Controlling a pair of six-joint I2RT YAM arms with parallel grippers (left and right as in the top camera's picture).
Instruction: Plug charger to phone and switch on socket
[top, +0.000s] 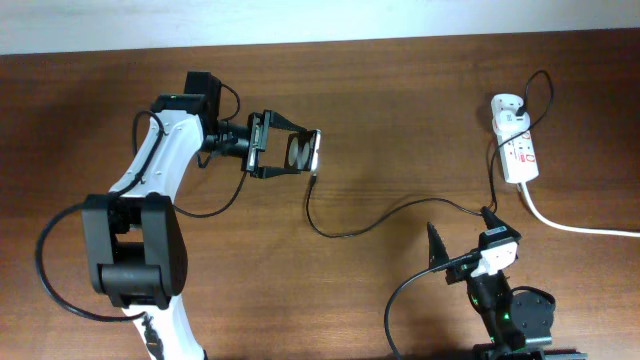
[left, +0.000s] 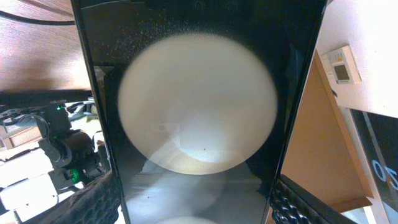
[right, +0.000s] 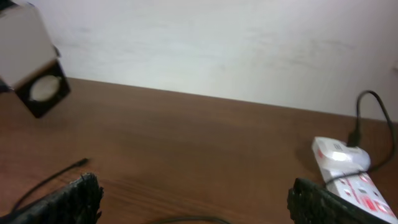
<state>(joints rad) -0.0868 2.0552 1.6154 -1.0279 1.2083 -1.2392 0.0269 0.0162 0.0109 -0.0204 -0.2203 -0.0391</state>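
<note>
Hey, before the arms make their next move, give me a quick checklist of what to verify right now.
1. Phone clamped in left gripper: ok.
2. Charger tip seated in phone: cannot tell; the cable reaches the phone's edge.
3. Adapter sitting in socket: ok, at its far end.
4. Right gripper open and empty: ok.
5. Socket switch on: cannot tell.

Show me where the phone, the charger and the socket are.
phone (top: 303, 152), overhead view, on its glossy face.
charger (top: 335, 235), overhead view, on the low bend of the thin black cable.
socket (top: 520, 150), overhead view, on the middle of the white strip's body.
</note>
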